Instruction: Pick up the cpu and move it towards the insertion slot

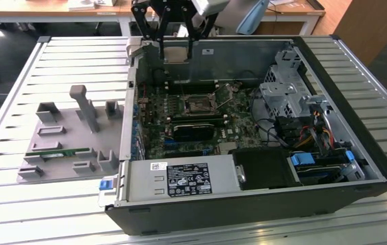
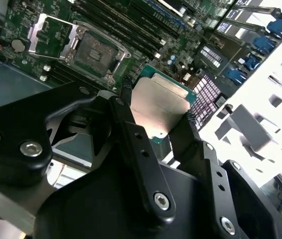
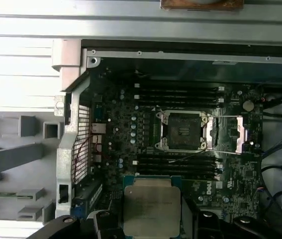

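Note:
The cpu (image 1: 175,54), a flat square chip with a silvery top and a thin green rim, hangs clamped between my gripper's (image 1: 175,53) black fingers over the inside of the open computer case. In the second wrist view the fingers (image 2: 125,94) press on two opposite edges of the cpu (image 2: 160,107). The insertion slot (image 1: 197,104) lies on the motherboard below, a square black socket whose silver frame is swung open. In the first wrist view the cpu (image 3: 152,209) sits apart from the insertion slot (image 3: 183,131); the second wrist view also shows this insertion slot (image 2: 93,52).
The open computer case (image 1: 356,153) lies on a slatted metal table (image 1: 77,56). Inside are a power supply (image 1: 179,181), a drive cage (image 1: 285,97) with cables and a black block (image 1: 193,130). A grey fixture (image 1: 64,148) at the exterior view's left holds a green memory stick (image 1: 57,152).

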`<action>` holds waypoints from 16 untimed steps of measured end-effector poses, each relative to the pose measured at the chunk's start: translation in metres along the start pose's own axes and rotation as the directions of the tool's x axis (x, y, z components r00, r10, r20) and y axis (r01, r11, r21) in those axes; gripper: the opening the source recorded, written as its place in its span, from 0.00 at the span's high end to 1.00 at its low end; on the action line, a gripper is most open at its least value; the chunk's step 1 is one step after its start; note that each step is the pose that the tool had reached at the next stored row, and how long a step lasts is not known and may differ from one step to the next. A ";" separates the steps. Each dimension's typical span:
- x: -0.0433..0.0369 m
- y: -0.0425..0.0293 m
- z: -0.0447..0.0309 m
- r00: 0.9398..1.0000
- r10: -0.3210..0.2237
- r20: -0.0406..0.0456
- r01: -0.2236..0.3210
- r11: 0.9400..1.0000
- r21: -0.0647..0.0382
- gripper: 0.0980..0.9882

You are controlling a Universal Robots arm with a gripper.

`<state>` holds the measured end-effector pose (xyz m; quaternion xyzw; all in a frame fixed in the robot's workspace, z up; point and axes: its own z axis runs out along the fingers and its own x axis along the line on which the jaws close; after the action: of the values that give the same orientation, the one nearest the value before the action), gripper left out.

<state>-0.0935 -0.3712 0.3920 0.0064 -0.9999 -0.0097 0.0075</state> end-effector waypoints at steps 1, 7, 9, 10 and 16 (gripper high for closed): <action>-0.0027 0.0000 0.0000 1.000 0.000 0.000 0.000 1.000 0.000 0.50; -0.0198 0.0002 -0.0003 1.000 0.000 -0.002 0.000 1.000 0.000 0.50; -0.0253 0.0009 -0.0003 1.000 0.000 -0.002 0.000 1.000 0.000 0.50; -0.0275 0.0015 -0.0003 1.000 0.000 -0.003 0.000 1.000 0.000 0.50; -0.0368 0.0100 0.0003 1.000 0.000 -0.003 0.000 1.000 0.000 0.50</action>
<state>-0.0568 -0.3607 0.3913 0.0065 -0.9999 -0.0097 0.0087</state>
